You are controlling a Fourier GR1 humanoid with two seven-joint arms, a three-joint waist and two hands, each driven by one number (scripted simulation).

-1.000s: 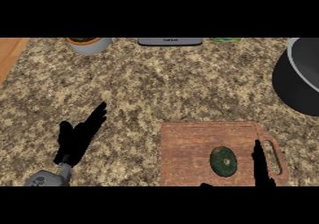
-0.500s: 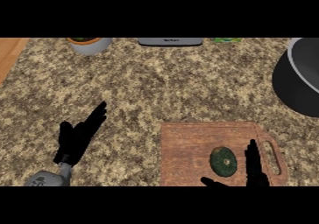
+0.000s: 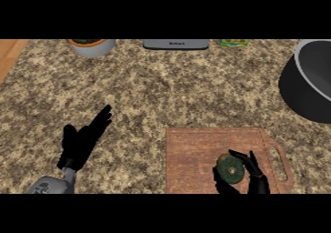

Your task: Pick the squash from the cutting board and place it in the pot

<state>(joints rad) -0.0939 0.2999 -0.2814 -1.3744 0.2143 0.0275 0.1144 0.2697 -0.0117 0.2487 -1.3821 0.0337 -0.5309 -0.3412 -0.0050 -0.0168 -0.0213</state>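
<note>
On one wooden cutting board (image 3: 195, 157), low on the counter (image 3: 161, 95), my right hand (image 3: 252, 175) curls its fingers (image 3: 239, 156) around the single green squash (image 3: 230, 169). One grey pot (image 3: 313, 82) sits far right. My left hand (image 3: 81, 141) rests open, fingers straight.

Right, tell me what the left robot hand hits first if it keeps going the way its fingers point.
Nothing nearby: the left robot hand points up and right over bare counter. Far along that line the pot might come first, though depth is unclear.
</note>
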